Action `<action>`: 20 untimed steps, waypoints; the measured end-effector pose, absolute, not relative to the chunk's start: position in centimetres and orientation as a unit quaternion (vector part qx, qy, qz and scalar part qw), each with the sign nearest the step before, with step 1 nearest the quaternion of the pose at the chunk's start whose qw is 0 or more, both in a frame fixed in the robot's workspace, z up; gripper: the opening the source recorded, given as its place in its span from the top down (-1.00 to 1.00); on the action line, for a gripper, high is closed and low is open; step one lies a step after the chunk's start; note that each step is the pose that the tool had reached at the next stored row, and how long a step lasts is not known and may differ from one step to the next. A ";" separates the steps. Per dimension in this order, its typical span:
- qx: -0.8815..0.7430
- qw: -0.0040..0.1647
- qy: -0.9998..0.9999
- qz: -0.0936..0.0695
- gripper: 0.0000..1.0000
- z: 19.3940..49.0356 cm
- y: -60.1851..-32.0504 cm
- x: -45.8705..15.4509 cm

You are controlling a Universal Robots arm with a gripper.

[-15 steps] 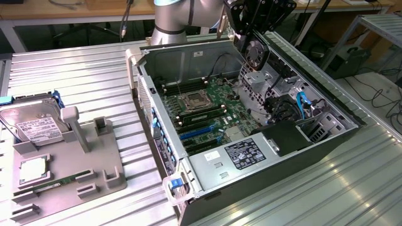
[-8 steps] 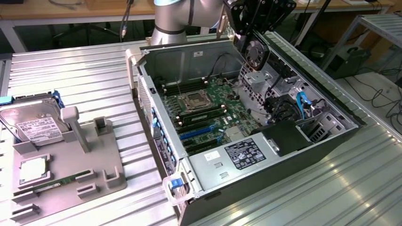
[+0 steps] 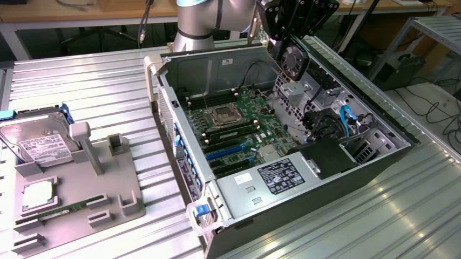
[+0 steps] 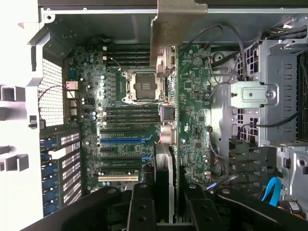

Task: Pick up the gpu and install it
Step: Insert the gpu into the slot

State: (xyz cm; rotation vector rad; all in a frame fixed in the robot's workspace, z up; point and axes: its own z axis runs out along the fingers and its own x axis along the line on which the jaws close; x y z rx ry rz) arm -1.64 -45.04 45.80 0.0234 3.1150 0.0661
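Note:
The gpu (image 3: 294, 58), a black card with a round fan, hangs upright over the far side of the open computer case (image 3: 164, 102), above the motherboard (image 3: 238, 124). My gripper (image 3: 290, 36) is shut on its upper edge. In the wrist view the gpu (image 4: 164, 154) appears edge-on between my black fingers (image 4: 142, 208), with its silver bracket (image 4: 175, 29) at the far end. The gripper (image 4: 166, 209) looks straight down at the board. The blue and black expansion slots (image 4: 122, 142) lie beside the card's line, below the processor socket (image 4: 139, 86).
On the exterior view's left a grey fixture plate (image 3: 115, 189) carries a silver hard drive (image 3: 40, 143), a processor chip (image 3: 40, 194) and a green memory stick (image 3: 61, 211). Inside the case are a power supply (image 3: 277, 178), drive cages (image 4: 279, 96) and blue cables (image 3: 347, 121).

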 end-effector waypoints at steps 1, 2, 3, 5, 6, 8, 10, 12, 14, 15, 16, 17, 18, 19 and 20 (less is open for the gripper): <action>0.006 0.013 1.000 0.021 0.44 45.8 -45.0 -1.6; 0.005 0.013 1.000 0.021 0.44 45.8 -45.0 -1.6; 0.004 0.013 1.000 0.021 0.44 45.8 -45.0 -1.6; 0.000 0.013 1.000 0.021 0.44 45.8 -45.0 -1.6; -0.001 0.013 1.000 0.021 0.44 45.8 -45.1 -1.6; -0.003 0.013 1.000 0.021 0.44 45.8 -45.1 -1.6; -0.006 0.013 1.000 0.021 0.44 45.8 -45.1 -1.6; -0.008 0.013 1.000 0.021 0.44 45.8 -45.1 -1.6; -0.009 0.013 1.000 0.021 0.44 45.8 -45.1 -1.6; -0.010 0.013 1.000 0.021 0.44 45.8 -45.1 -1.6; -0.012 0.013 1.000 0.021 0.44 45.8 -45.1 -1.6; -0.013 0.012 1.000 0.021 0.44 45.8 -45.1 -1.6; -0.013 0.012 1.000 0.021 0.44 45.8 -45.1 -1.6; -0.014 0.012 1.000 0.022 0.44 45.8 -45.1 -1.6; -0.015 0.012 1.000 0.022 0.44 45.8 -45.1 -1.6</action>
